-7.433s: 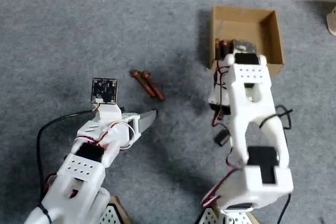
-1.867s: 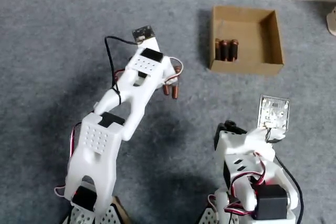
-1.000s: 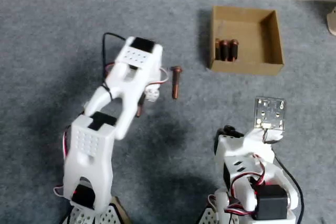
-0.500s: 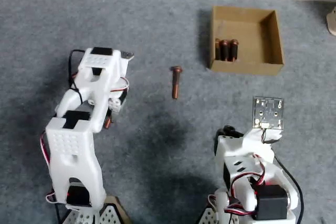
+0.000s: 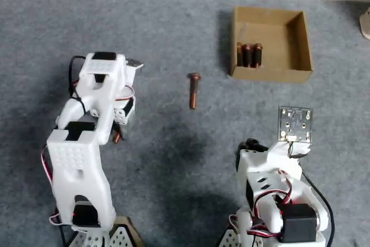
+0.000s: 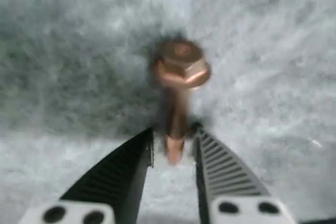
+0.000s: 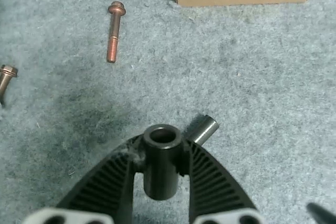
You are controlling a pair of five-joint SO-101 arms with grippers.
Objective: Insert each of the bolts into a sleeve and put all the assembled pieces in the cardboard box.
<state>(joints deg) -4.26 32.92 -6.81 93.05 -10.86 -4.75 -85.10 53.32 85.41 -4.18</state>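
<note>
While the left hand (image 6: 173,132) stands open around a bolt (image 6: 181,70), the right hand (image 7: 161,150) grips a sleeve (image 7: 160,178).

Bolt at the left claw and loose bolt (image 5: 193,91): copper. Held sleeve (image 7: 161,169) and lying sleeve (image 7: 203,128): dark grey, near black. Cardboard box (image 5: 303,39): plain tan. Surface (image 5: 173,21): mottled grey. Left claw (image 6: 173,134) and right claw (image 7: 161,150): black, ribbed, white bases. Left arm (image 5: 78,160) and right arm (image 5: 277,183): white.

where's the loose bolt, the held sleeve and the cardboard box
loose bolt (image 5: 193,93), high view, middle of its shank
held sleeve (image 7: 160,176), right wrist view, outer wall
cardboard box (image 5: 269,75), high view, wall nearest the arms
</note>
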